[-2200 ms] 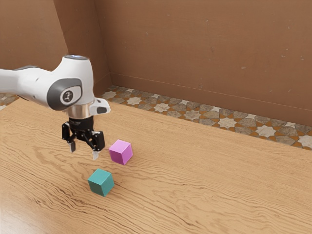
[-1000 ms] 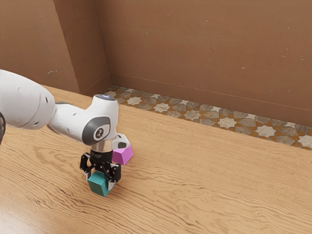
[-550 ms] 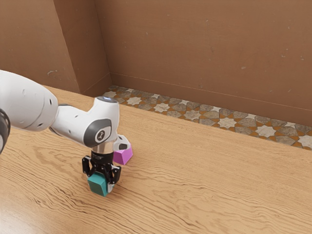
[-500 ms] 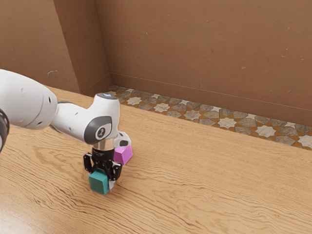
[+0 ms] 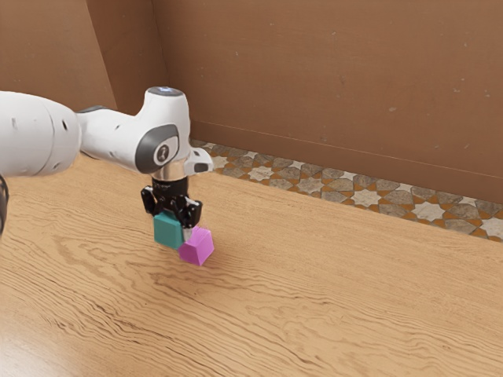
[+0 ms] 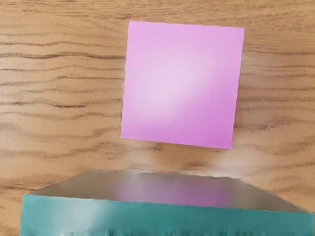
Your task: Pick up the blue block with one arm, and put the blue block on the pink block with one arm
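Gripper (image 5: 171, 222) clamped on blue block (image 5: 167, 230), fingers on two opposite sides, block held clear of wooden table (image 5: 330, 298). Blue block hangs just above and toward exterior view's left of pink block (image 5: 196, 247), not on it yet. Pink block sits flat on table.

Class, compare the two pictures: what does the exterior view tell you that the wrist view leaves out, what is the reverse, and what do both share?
Exterior view: the arm, its gripper shut on the blue block, held clear of the table, plus the wall and tiled floor. Wrist view: the pink block with its top face seen square from above. Both: the two blocks and the table.
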Motion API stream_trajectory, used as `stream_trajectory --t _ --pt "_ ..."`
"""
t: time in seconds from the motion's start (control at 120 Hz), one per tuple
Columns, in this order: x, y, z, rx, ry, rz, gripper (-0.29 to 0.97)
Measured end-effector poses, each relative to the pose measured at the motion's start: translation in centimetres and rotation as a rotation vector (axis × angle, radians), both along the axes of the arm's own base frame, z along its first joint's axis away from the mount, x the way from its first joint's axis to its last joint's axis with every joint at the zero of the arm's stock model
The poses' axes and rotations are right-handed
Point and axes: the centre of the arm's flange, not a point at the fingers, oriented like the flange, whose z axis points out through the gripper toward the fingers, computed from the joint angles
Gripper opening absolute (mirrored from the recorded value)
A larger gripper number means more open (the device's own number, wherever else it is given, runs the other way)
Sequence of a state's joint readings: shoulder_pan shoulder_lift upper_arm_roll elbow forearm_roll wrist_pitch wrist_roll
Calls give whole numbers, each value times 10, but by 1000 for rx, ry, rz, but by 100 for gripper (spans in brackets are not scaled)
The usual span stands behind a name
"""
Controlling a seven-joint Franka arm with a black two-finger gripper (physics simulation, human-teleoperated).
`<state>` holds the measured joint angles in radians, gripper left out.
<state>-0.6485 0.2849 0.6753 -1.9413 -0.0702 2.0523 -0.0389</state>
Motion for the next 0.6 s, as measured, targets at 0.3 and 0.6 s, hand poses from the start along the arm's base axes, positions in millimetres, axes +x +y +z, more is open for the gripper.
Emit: stream_trajectory --t 0.3,0.6 --pt "39 11 -3 24 11 -25 39" --pt "57 4 -22 11 38 -62 37"
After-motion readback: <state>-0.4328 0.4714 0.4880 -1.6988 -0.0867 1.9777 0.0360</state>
